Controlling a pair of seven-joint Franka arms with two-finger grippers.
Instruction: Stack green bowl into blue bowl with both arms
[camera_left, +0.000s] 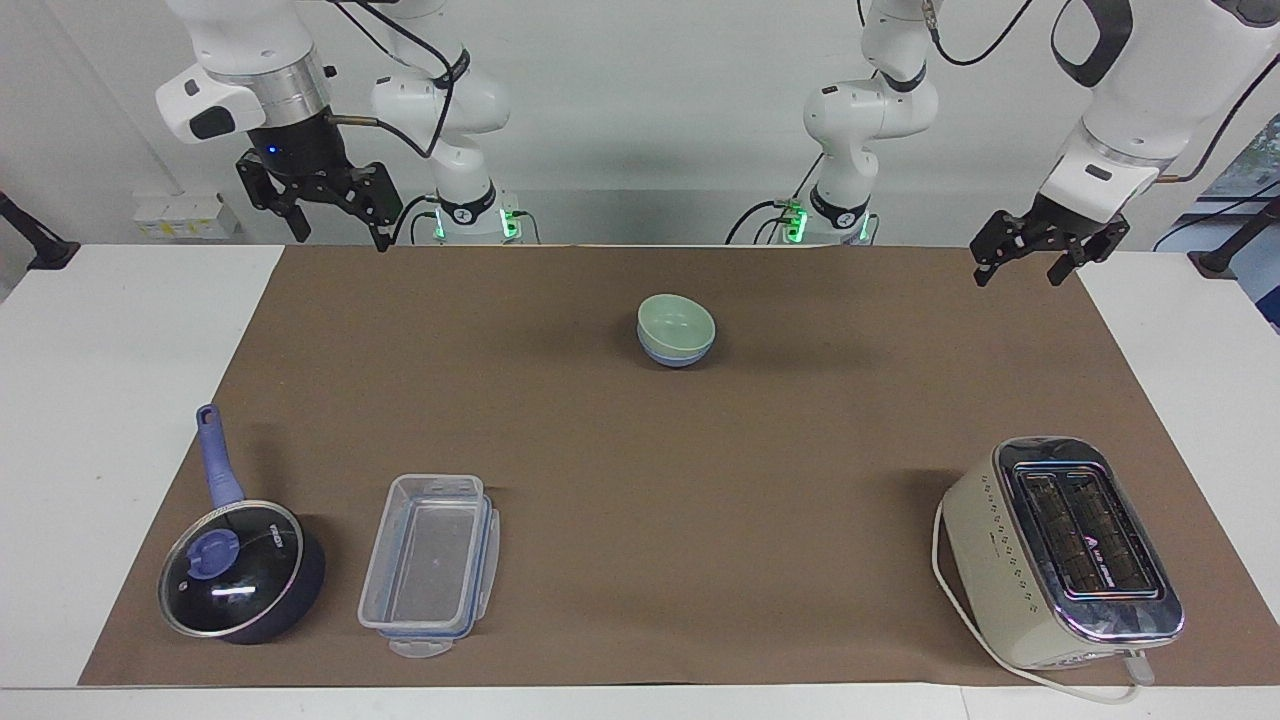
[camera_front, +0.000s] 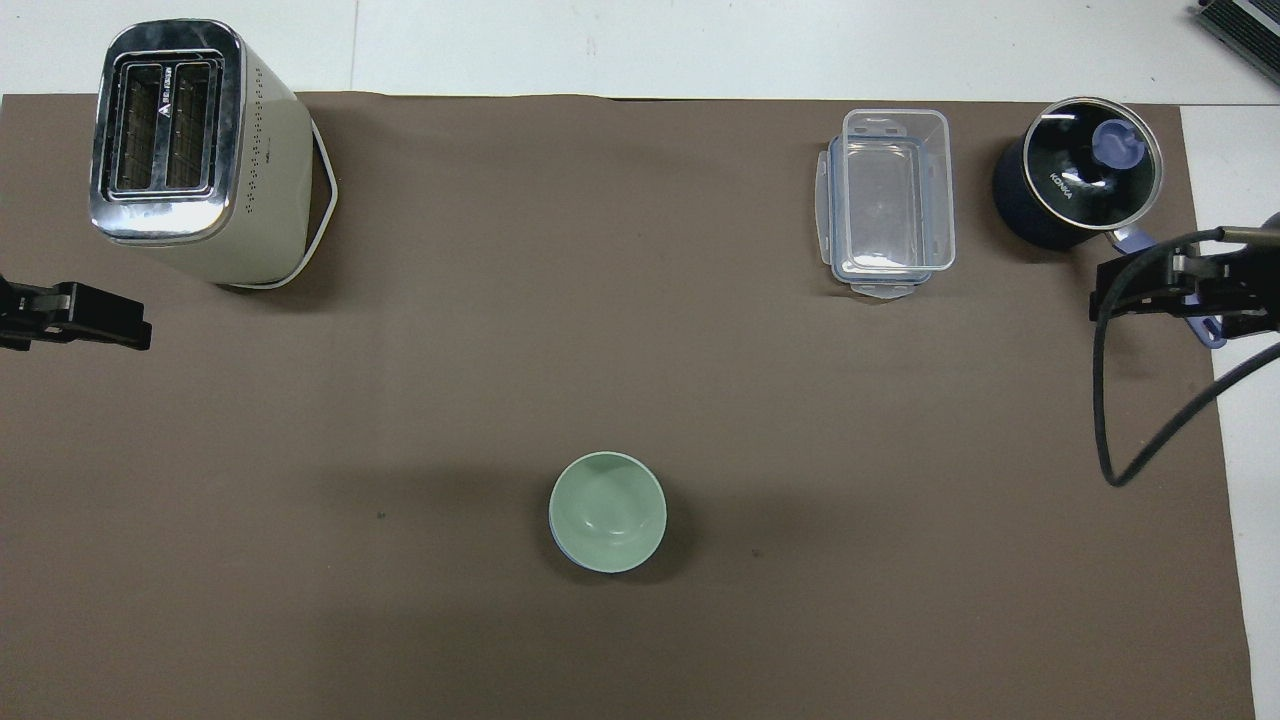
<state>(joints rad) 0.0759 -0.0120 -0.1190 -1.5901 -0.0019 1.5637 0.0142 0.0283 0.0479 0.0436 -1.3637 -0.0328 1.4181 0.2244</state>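
Observation:
The pale green bowl (camera_left: 678, 322) sits nested inside the periwinkle-blue bowl (camera_left: 673, 356) on the brown mat, midway between the two arms and near the robots' edge. In the overhead view the green bowl (camera_front: 608, 510) covers almost all of the blue one. My right gripper (camera_left: 341, 240) is open and empty, raised over the mat's corner at the right arm's end; it also shows in the overhead view (camera_front: 1110, 295). My left gripper (camera_left: 1017, 278) is open and empty, raised over the mat's edge at the left arm's end, and shows in the overhead view too (camera_front: 130, 322).
A cream toaster (camera_left: 1065, 550) stands far from the robots at the left arm's end. A clear plastic container (camera_left: 430, 565) and a blue-handled dark saucepan with a glass lid (camera_left: 240, 570) lie far from the robots at the right arm's end.

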